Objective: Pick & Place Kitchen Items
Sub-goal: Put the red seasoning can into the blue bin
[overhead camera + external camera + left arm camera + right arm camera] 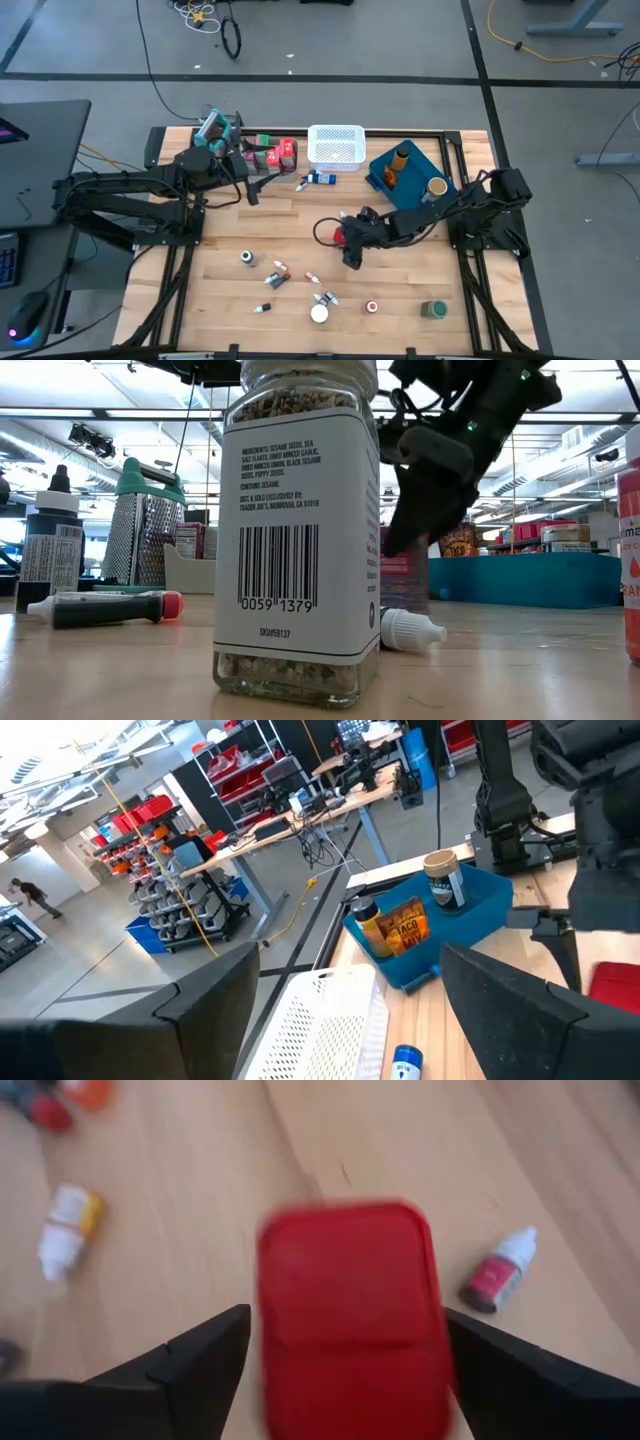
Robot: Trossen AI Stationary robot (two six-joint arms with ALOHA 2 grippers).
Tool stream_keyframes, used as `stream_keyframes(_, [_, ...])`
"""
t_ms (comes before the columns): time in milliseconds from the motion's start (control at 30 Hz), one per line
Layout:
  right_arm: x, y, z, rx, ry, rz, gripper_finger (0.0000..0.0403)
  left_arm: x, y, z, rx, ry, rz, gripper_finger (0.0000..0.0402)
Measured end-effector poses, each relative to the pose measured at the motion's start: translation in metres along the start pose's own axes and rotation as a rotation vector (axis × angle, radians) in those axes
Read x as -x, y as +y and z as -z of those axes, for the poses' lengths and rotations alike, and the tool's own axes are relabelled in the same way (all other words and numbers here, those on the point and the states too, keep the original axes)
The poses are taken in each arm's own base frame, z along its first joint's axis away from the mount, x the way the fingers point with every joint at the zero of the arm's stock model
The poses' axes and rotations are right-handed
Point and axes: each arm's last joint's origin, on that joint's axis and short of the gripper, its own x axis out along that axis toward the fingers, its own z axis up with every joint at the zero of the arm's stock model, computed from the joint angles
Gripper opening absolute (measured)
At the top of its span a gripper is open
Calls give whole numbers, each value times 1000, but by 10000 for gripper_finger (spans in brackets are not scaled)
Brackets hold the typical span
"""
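The right gripper (347, 240) sits near the middle of the table, and in the right wrist view its two dark fingers (205, 1355) stand apart with a red carton (350, 1315) lying between them; whether the pads touch the carton's sides yet I cannot tell, but the fingers look spread wider than the carton, so I judge the grasp not yet closed. The step in hand looks to be taking up this carton. To do it well, the claw should keep the carton centred between the fingers, come down until the pads are level with its flat sides, and close squarely; a skewed close would likely spin so light a box away. A small white-capped bottle (497, 1273) lies just beside the carton, past one finger, and a little yellow-and-white tube (66, 1230) lies farther off past the other finger; the descent should stay clear of both. From above, the blue tray (380, 170) and the white mesh basket (335, 146) stand well beyond the claw, toward the table's far edge; either would be a fair place to carry it.

The left gripper (250, 190) waits near that far edge, its fingers apart and holding nothing.
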Motion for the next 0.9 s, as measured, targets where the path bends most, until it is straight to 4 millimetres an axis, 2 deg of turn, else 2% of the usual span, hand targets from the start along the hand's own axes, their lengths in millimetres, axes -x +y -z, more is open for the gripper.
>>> stream_keyframes(167, [-5,-6,9,-62,19,17,300,0,0,0,0,0,0,316])
stream_keyframes(367, [-7,-9,15,-93,31,22,245,0,0,1,-3,9,4,316])
stream_keyframes(533, [-6,-10,12,-149,14,10,203,0,-1,2,-7,21,10,316])
stream_keyframes(733, [-2,-19,7,-194,13,23,213,0,-1,2,-6,19,9,316])
stream_keyframes(900, [23,-41,2,-305,51,88,205,0,-1,2,-7,19,9,316])
